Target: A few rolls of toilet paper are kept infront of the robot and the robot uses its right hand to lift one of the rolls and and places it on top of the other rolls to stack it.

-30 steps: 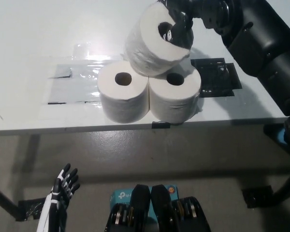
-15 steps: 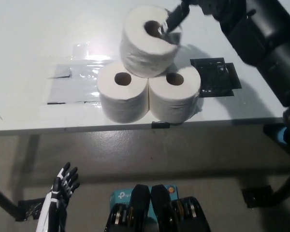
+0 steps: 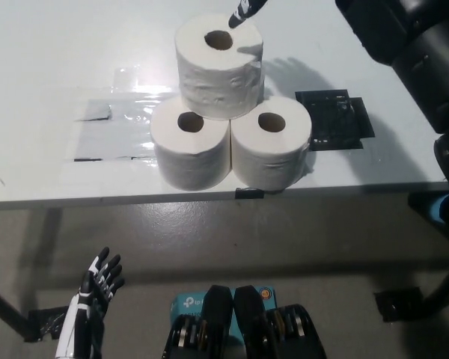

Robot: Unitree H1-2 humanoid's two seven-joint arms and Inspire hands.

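Note:
Three white toilet paper rolls stand on the white table [image 3: 45,60]. The left roll [image 3: 190,151] and the right roll [image 3: 271,151] sit side by side near the front edge, touching. The third roll [image 3: 219,66] rests upright on top, bridging them. Only a fingertip of my black right hand [image 3: 243,10] shows at the top edge, just above that roll's far rim and holding nothing. The black right arm [image 3: 411,52] fills the top right corner. My white left hand [image 3: 97,288] hangs open at the lower left, below the table.
A black square patch [image 3: 334,120] lies on the table right of the stack. Shiny clear film with dark tape strips [image 3: 108,127] lies to the left. The table's front edge [image 3: 135,199] runs just before the lower rolls, with grey floor beneath.
My right hand set the tilted roll upright on the two lower rolls, let go and drew back up out of the picture. The left hand stayed in place.

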